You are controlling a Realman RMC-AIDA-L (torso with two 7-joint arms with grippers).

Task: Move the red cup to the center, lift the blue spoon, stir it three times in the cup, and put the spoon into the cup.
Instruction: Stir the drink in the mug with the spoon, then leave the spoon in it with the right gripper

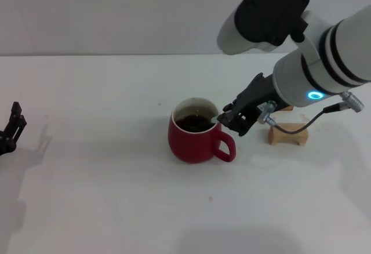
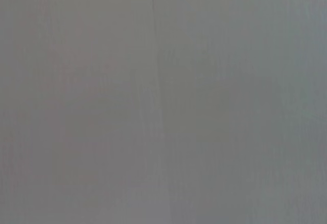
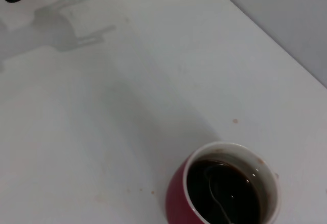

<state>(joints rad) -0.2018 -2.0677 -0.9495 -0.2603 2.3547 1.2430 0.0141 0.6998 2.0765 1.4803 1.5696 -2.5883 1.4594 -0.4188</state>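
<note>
Red cup [image 1: 195, 140], mid-table; spoon bowl [image 3: 219, 188] sunk in its dark liquid
My right gripper [image 1: 231, 119] clamps the blue spoon [image 1: 216, 118] at the rim; left gripper [image 1: 11, 130] parked, fingers apart

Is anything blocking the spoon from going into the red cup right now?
Nothing visible does. The right pincer sits at the red cup rim, and the blue spoon bowl is already in the dark liquid, as the right wrist view shows. The wooden block stands apart behind the arm; the left pincer is parked far off.
</note>
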